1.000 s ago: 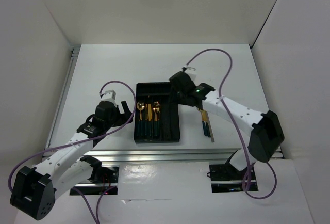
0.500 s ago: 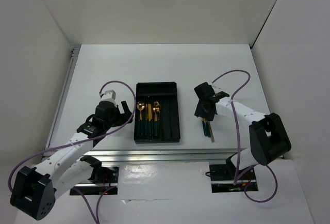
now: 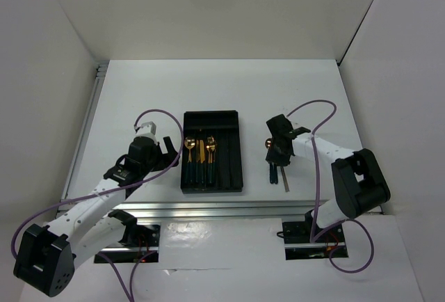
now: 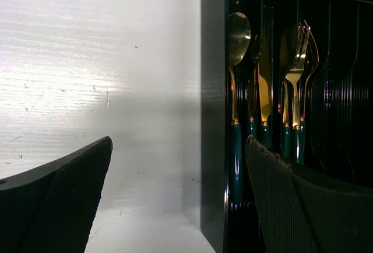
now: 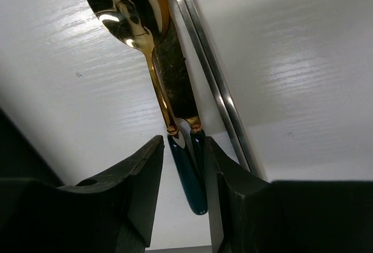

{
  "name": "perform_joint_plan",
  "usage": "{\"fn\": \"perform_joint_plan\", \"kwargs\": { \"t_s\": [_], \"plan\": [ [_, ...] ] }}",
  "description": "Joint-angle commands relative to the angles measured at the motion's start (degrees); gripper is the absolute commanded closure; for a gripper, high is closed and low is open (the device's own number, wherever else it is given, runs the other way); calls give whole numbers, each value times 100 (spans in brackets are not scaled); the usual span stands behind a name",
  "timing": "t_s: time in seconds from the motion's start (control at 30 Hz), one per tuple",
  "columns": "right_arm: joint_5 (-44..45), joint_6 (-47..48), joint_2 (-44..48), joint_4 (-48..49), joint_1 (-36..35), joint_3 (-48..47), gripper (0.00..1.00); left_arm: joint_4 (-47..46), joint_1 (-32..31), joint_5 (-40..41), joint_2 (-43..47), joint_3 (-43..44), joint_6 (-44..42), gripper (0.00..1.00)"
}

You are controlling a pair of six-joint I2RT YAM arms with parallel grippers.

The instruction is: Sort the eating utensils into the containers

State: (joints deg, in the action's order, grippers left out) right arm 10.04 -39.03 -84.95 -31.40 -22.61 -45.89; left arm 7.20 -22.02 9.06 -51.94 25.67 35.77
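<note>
The black tray point(image 3: 211, 114) lies at mid-table; a gold spoon point(image 4: 238, 31), a knife point(image 4: 264, 92) and forks point(image 4: 300, 49) with green handles lie in its left compartments. My left gripper point(image 3: 167, 147) is open and empty, low beside the tray's left wall point(image 4: 213, 90). Right of the tray a gold spoon point(image 5: 125, 2), a knife point(image 5: 175, 72) and a thin silver piece point(image 5: 210, 72) lie on the table. My right gripper point(image 5: 183, 154) is low over them. Its fingers point(image 5: 140, 177) straddle the two green handles, open with a small gap on the spoon's side.
White walls close the table at the back and both sides. A metal rail runs along the near edge point(image 3: 208, 208). Purple cables loop over both arms. The tray's right compartments point(image 3: 233, 156) hold nothing I can see.
My right arm has swung from above the tray's right side to the right and come down over the utensils on the table. The left arm has not moved.
</note>
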Motion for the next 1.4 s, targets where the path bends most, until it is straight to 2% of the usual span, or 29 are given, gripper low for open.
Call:
{"fn": "perform_joint_plan", "kwargs": {
  "t_s": [0.0, 0.13, 0.43, 0.53, 0.9, 1.23, 1.37],
  "plan": [
    [-99, 132, -39, 318, 20, 62, 59, -254, 31, -36, 35, -71, -123, 0],
    [-38, 132, -92, 91, 20, -43, 62, -254, 31, -36, 35, -71, -123, 0],
    [33, 79, 707, -323, -111, -394, 62, -254, 31, -36, 35, -71, -123, 0],
    [33, 79, 839, -323, -261, -447, 58, -254, 31, -36, 35, -71, -123, 0],
    [419, -193, -4, -507, -683, -509, 57, -254, 31, -36, 35, -71, -123, 0],
    [490, -140, 180, -376, -683, -324, 53, -254, 31, -36, 35, -71, -123, 0],
    [490, -140, -21, -254, -683, -271, 53, -254, 31, -36, 35, -71, -123, 0]
  ]
}}
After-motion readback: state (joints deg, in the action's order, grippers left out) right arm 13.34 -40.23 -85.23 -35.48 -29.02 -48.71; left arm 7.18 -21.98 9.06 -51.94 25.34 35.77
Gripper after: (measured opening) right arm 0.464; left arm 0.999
